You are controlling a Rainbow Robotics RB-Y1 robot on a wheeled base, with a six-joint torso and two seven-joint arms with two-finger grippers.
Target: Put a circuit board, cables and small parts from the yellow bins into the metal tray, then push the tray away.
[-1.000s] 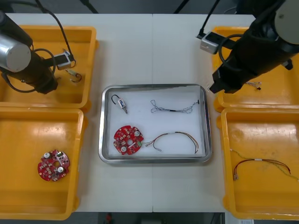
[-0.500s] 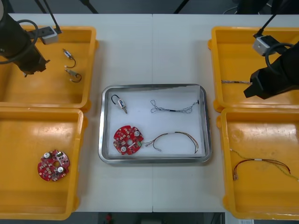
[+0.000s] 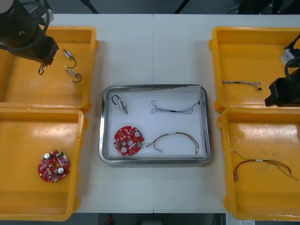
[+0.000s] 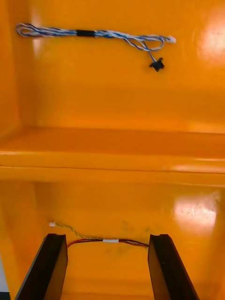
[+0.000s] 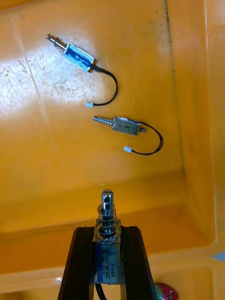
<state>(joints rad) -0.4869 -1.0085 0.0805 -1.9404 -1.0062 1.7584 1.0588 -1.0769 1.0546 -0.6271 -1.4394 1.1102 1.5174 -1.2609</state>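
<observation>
Tray (image 3: 154, 87): we counted a board (image 3: 128, 139), one small part (image 3: 120, 103), a twisted cable (image 3: 176, 108) and a red-yellow cable (image 3: 177, 139) inside; the loading looked nearly done.
Left gripper (image 5: 108, 230): clamped on a further part (image 5: 107, 206), held over the far left bin (image 3: 23, 91); two loose parts (image 5: 124, 125) lay on the bin floor ahead of its fingers.
Right gripper (image 4: 107, 238): fingers apart and empty, near the bin wall (image 4: 112, 159); a spare red-yellow cable (image 4: 126, 242) lay just past its tips, and a spare twisted cable (image 4: 84, 33) lay beyond the wall.
Left to do: we judged that the further part had yet to reach the tray, which stood well apart from that gripper; after that came the push.
Change over one second: the right arm had drawn back from the tray's corner to the table's edge; the left arm had shifted within its bin; the tray's contents matched.
</observation>
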